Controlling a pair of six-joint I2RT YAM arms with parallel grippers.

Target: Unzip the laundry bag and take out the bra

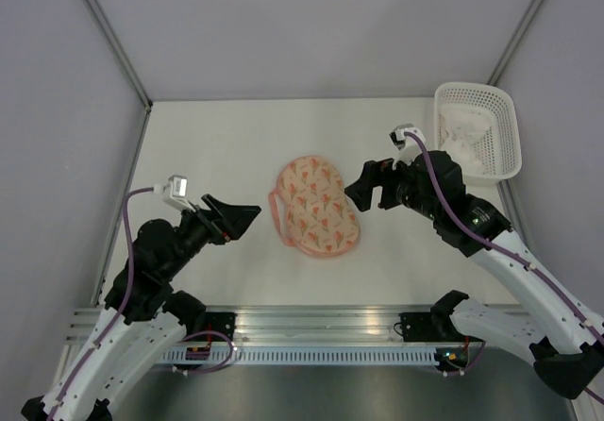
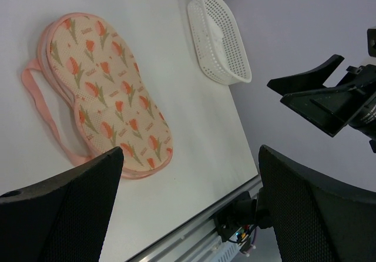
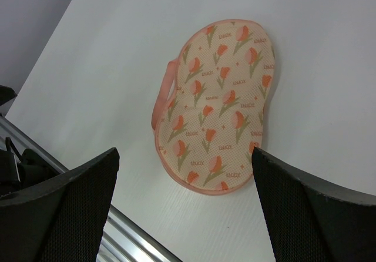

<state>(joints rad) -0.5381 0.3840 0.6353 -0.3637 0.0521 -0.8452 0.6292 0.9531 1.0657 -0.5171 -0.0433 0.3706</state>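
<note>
The laundry bag (image 1: 316, 206) lies flat mid-table, cream with orange tulip print and pink trim, and it looks closed. Its pink loop (image 1: 274, 210) points left. The bag also shows in the left wrist view (image 2: 106, 91) and the right wrist view (image 3: 217, 109). No bra shows outside the bag. My left gripper (image 1: 243, 221) is open and empty, hovering left of the bag (image 2: 191, 156). My right gripper (image 1: 366, 194) is open and empty, hovering just right of the bag.
A white plastic lattice basket (image 1: 505, 124) stands at the back right corner with crumpled white material inside; it also shows in the left wrist view (image 2: 220, 39). The metal rail (image 1: 311, 322) runs along the table's near edge.
</note>
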